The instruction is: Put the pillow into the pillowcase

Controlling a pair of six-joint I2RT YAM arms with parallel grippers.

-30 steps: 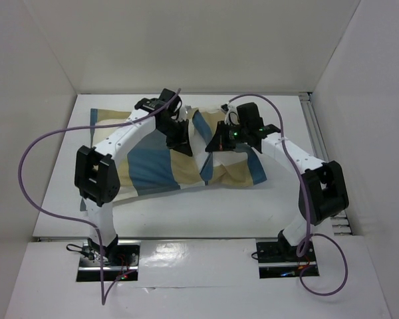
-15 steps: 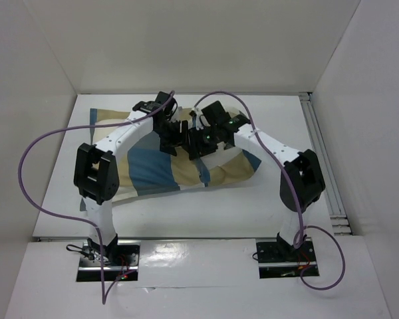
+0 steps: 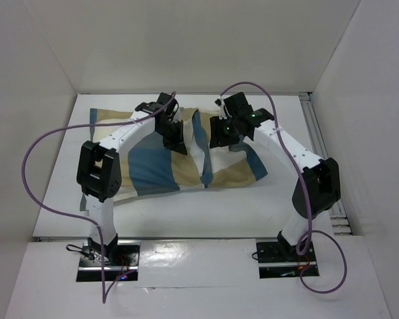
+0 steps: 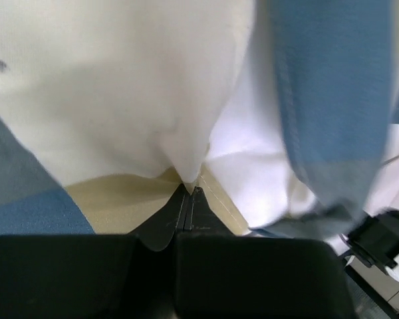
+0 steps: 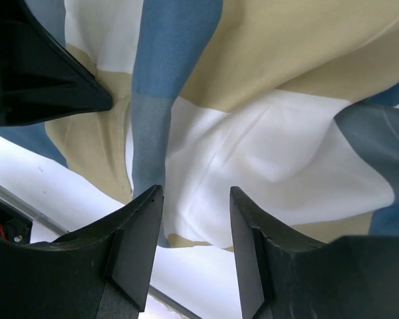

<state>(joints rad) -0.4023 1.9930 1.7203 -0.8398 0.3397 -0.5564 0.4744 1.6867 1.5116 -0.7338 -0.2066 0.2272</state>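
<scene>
The left claw (image 4: pixel 189 193) is pinching a fold of the pillowcase (image 3: pixel 149 166), probably anchoring it. The right claw (image 5: pixel 193 196) is hovering over the cloth, fingers apart, gripping nothing.

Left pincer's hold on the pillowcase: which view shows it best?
The left wrist view: the left pincer is shut on a pinched fold of the pillowcase. In the top external view its wrist hides the grip. The right wrist view shows only a black shape at its edge, perhaps it.

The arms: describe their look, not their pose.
Both the left arm and right arm have white links, bulky black joint housings and a looping purple cable. Fingers are black and wedge-shaped; a green light glows on the right wrist.
</scene>
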